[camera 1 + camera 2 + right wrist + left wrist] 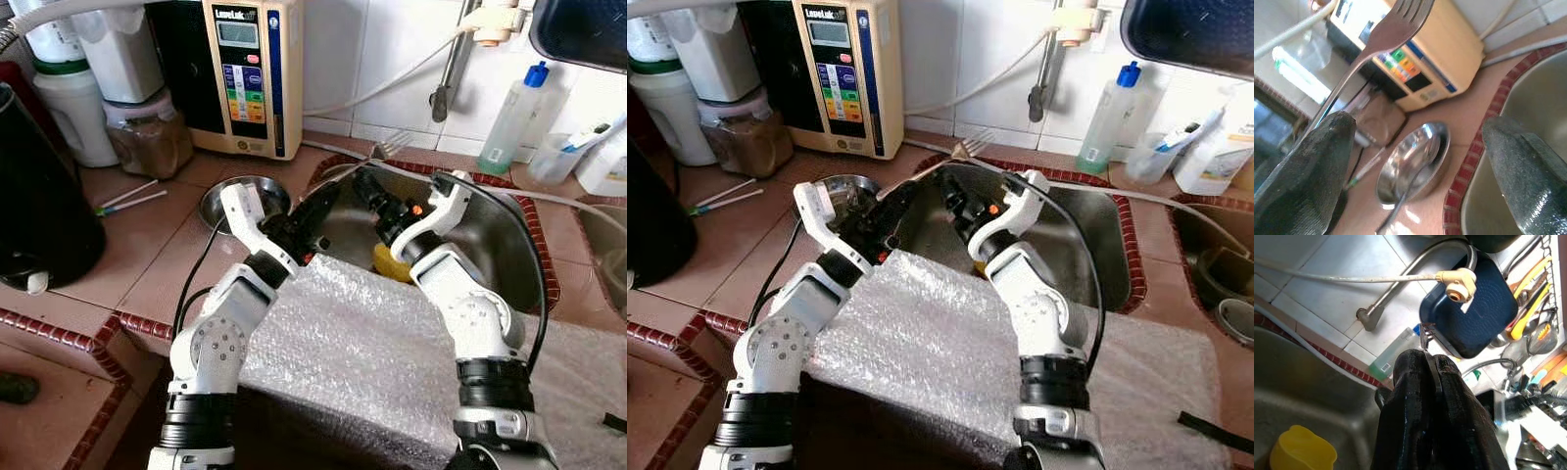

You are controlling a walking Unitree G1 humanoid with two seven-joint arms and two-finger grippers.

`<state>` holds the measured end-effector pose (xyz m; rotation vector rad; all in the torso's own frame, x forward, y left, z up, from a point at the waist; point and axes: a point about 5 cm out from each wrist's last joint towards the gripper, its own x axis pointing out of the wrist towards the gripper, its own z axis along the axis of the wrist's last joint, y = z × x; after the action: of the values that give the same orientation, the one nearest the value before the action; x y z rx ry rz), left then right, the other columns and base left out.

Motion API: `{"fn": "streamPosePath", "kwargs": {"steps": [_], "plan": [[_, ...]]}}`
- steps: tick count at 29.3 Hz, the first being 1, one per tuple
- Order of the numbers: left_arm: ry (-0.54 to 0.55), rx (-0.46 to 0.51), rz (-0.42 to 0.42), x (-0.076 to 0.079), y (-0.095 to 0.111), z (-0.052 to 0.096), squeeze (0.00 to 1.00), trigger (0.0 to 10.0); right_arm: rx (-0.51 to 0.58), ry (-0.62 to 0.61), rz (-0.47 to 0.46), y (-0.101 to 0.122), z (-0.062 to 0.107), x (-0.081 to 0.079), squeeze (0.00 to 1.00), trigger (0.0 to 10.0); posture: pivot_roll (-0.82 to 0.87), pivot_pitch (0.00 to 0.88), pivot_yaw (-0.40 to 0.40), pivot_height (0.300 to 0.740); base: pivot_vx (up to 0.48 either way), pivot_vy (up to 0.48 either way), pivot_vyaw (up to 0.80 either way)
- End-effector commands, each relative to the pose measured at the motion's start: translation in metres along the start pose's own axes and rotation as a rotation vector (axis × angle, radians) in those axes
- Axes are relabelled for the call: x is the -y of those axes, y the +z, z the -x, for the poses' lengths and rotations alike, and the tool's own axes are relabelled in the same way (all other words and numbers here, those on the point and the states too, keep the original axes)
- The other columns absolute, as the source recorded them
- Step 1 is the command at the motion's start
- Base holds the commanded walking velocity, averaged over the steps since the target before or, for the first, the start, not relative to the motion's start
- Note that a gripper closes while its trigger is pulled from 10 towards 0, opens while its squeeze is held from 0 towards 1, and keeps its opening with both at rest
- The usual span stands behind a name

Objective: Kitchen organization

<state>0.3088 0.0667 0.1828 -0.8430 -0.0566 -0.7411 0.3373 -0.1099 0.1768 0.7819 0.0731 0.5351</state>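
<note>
The steel sink [490,235] sits in a terracotta-tiled counter [147,235] edged with red brick trim, and a sheet of bubble wrap [362,352] is draped over its front edge. Against the white-tiled wall stands a cream water ionizer [245,73], with a lidded jar of brown powder [149,137] beside it. A green soap bottle with a blue cap [511,119] stands behind the sink. A steel bowl [240,201] rests on the counter just left of the sink, and a yellow cup [1302,450] lies in the basin.

The left gripper [323,201] is over the sink's left rim, its 2 fingers clenched on the handle of a fork [390,147], whose tines point up toward the back wall. The right gripper [364,186] hovers over the basin just beside it, its fingers [1528,166] spread apart with nothing between them.
</note>
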Motion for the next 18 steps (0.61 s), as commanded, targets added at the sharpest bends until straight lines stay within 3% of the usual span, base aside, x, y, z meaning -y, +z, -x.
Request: {"fn": "streamPosePath", "kwargs": {"steps": [1, 9, 18], "plan": [[0.016, 0.011, -0.009, -0.001, 0.003, 0.0, 0.0, 0.0, -0.004, 0.021, 0.029, 0.004, 0.003, -0.002, 0.0, 10.0, 0.0, 0.0, 0.01, 0.74, 0.0, 0.0, 0.0], [0.031, 0.019, -0.007, -0.004, 0.006, 0.0, 0.0, 0.0, -0.013, -0.012, 0.06, 0.011, 0.021, 0.011, 0.0, 10.0, 0.0, 0.0, 0.016, 0.74, 0.0, 0.0, 0.0], [-0.063, -0.097, 0.048, 0.006, -0.009, 0.0, 0.0, 0.0, 0.043, 0.132, -0.036, 0.017, 0.011, -0.013, 0.0, 10.0, 0.01, 0.0, 0.019, 0.74, 0.0, 0.0, 0.0]]}}
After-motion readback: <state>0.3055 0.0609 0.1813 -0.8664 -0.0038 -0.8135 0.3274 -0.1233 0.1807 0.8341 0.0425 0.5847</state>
